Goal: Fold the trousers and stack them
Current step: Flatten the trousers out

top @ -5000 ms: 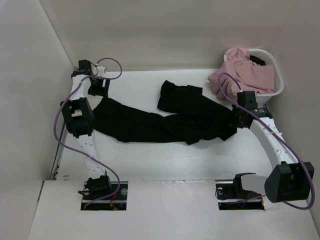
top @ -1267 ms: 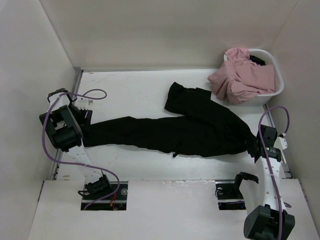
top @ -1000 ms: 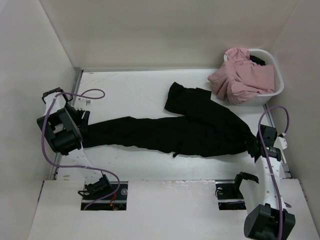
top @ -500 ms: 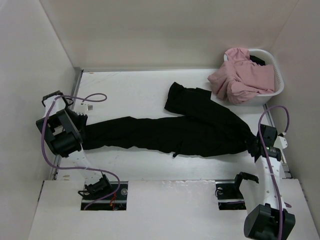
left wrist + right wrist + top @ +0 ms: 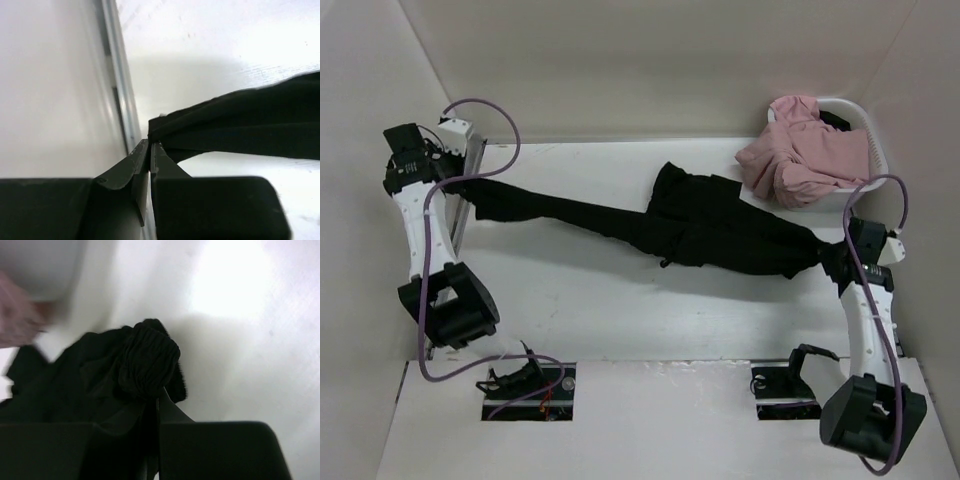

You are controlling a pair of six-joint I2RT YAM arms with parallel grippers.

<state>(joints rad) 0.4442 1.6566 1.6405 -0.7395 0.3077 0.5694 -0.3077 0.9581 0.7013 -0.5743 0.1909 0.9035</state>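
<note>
The black trousers (image 5: 700,225) hang stretched across the table from far left to right, one leg pulled out long and the other folded back near the middle. My left gripper (image 5: 458,184) is raised by the left wall, shut on the leg's end (image 5: 165,125); in the left wrist view its jaws (image 5: 150,144) pinch the fabric edge. At the right edge of the table my right gripper (image 5: 832,258) is shut on the bunched, ribbed waistband (image 5: 145,360), which hides most of its fingers (image 5: 155,400).
A white basket (image 5: 873,170) heaped with pink garments (image 5: 800,145) stands at the back right corner. A metal rail (image 5: 117,90) runs along the left wall beside my left gripper. White walls close in the table on three sides.
My left gripper shut on the leg end, then lifted and swung back toward the far left corner, pulling the leg taut. The right gripper moved slightly to the right, still holding the waistband.
</note>
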